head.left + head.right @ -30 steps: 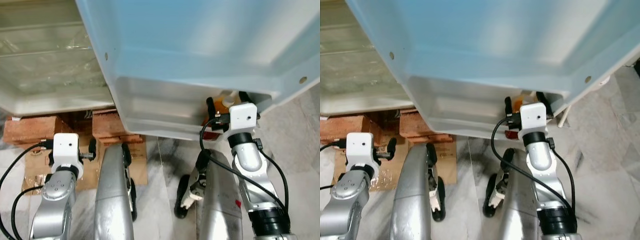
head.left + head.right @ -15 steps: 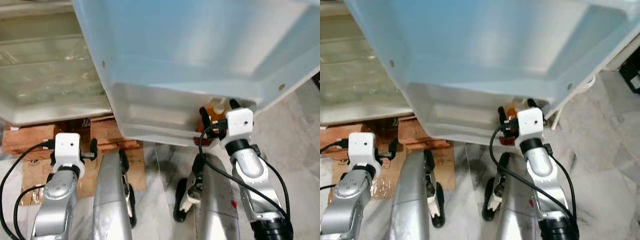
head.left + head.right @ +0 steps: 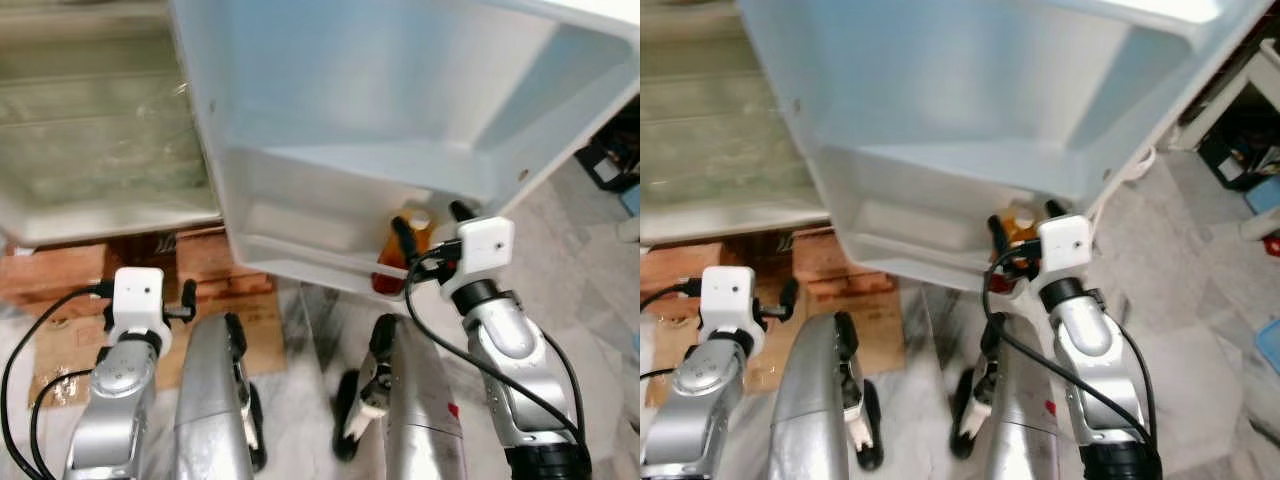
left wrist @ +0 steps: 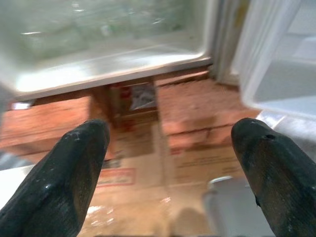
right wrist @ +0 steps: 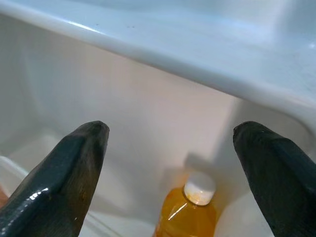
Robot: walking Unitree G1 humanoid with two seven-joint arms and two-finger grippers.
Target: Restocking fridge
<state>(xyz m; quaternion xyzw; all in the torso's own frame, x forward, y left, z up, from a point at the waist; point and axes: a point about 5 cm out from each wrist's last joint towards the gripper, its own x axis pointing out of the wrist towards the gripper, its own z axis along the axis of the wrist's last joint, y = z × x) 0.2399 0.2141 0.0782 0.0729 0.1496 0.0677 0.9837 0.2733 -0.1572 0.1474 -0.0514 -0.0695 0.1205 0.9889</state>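
An orange juice bottle (image 3: 396, 256) with a white cap stands in the right end of the white door shelf (image 3: 290, 235) at the bottom of the open fridge door (image 3: 350, 90). My right gripper (image 5: 170, 129) hovers open just above and in front of it. Its two black fingers (image 3: 403, 236) are spread wider than the bottle (image 5: 186, 217) and do not touch it. My left gripper (image 4: 170, 126) hangs open and empty, low on the left above the cardboard (image 4: 133, 168).
The fridge's lower drawer (image 3: 90, 150) is on the left, resting on red bricks (image 3: 60, 275). Flattened cardboard (image 3: 60, 350) lies on the marble floor under my left arm. Dark objects (image 3: 610, 150) stand on the floor at the far right.
The fridge door has swung, so the door shelf now shows more from above. The bottle stands inside it with the right gripper still spread around its top. The left arm has moved slightly.
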